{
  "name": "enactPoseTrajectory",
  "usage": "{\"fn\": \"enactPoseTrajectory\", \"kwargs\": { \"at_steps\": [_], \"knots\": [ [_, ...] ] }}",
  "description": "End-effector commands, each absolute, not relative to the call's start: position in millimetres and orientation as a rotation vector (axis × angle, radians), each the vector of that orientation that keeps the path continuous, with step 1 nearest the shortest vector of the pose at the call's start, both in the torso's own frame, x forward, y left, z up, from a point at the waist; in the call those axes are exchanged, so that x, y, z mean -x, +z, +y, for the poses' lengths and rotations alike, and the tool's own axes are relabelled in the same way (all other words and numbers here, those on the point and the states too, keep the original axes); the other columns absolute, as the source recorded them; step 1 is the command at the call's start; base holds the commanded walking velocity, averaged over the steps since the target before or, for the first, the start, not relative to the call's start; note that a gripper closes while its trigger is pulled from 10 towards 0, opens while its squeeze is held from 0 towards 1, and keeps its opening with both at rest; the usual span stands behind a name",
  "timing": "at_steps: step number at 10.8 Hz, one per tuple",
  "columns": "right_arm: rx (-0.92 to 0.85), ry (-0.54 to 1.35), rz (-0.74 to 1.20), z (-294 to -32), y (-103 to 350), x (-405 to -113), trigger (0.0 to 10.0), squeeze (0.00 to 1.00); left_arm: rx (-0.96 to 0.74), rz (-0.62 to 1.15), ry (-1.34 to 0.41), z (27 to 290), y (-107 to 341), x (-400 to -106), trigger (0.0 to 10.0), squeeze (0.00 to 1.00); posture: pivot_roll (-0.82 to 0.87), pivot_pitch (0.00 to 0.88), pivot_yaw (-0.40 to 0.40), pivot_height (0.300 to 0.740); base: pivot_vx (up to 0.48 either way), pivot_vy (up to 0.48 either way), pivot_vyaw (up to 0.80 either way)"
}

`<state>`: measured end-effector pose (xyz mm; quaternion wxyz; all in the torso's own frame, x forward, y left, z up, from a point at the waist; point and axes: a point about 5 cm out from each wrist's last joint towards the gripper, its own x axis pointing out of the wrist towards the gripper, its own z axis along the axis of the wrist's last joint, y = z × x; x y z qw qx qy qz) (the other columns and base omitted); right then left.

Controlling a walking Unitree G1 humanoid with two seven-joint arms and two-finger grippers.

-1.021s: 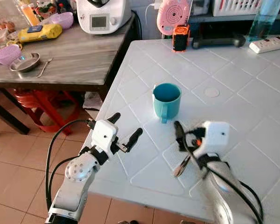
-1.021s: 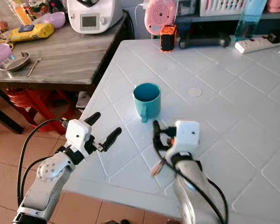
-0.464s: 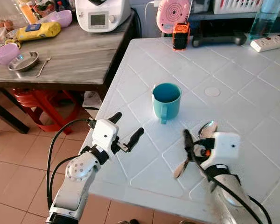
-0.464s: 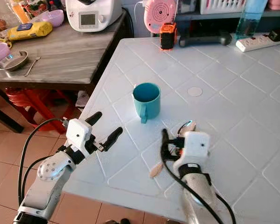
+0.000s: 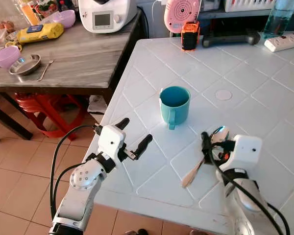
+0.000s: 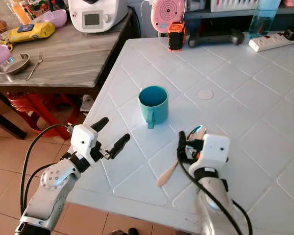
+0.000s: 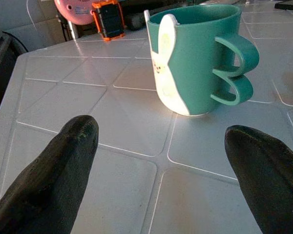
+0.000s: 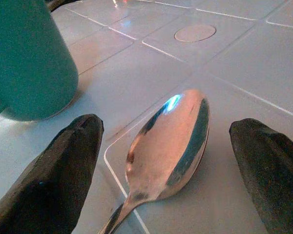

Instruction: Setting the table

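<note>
Right gripper (image 5: 211, 145) sits lower right of the left eye frame, fingers (image 8: 58, 175) spread wide, nothing pinched. I see the spoon (image 5: 202, 157) flat on the white tabletop (image 5: 264, 93) between those fingers, bowl up near the gripper, pale handle running down-left toward the table's near edge. Left gripper (image 5: 132, 137) is lower centre-left, over the tabletop's left edge, fingers (image 7: 53, 165) also spread, empty. Teal mug (image 5: 175, 105) stands upright mid-frame, handle facing the near edge, just above the spoon and apart from it. Upper left: wooden side table (image 5: 78, 58) with a steel bowl (image 5: 24, 64) and fork (image 5: 45, 59).
</note>
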<state>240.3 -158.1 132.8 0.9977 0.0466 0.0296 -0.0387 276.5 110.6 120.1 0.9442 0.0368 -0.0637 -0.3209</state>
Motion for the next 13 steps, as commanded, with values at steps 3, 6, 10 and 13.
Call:
{"fn": "enactPoseTrajectory", "kwargs": {
  "at_steps": [3,6,10,13],
  "knots": [
    [-0.082,-0.088,0.062,-166,131,-252,10.0,0.0,-0.084,-0.107,-0.645,114,117,-276,10.0,0.0,-0.18,0.156,0.182,0.74,0.0,0.0,0.0],
    [-0.106,-0.045,0.063,-160,133,-265,10.0,0.0,-0.089,-0.105,-0.637,115,117,-276,10.0,0.0,-0.17,0.156,0.178,0.74,0.0,0.0,0.0],
    [-0.125,0.051,0.047,-141,137,-271,10.0,0.0,-0.084,-0.107,-0.63,114,117,-276,10.0,0.0,-0.17,0.151,0.175,0.74,0.0,0.0,0.0],
    [-0.095,0.097,-0.01,-131,151,-285,10.0,0.0,-0.081,-0.106,-0.63,113,117,-276,10.0,0.0,-0.16,0.155,0.177,0.74,0.0,0.0,0.0]
  ]
}}
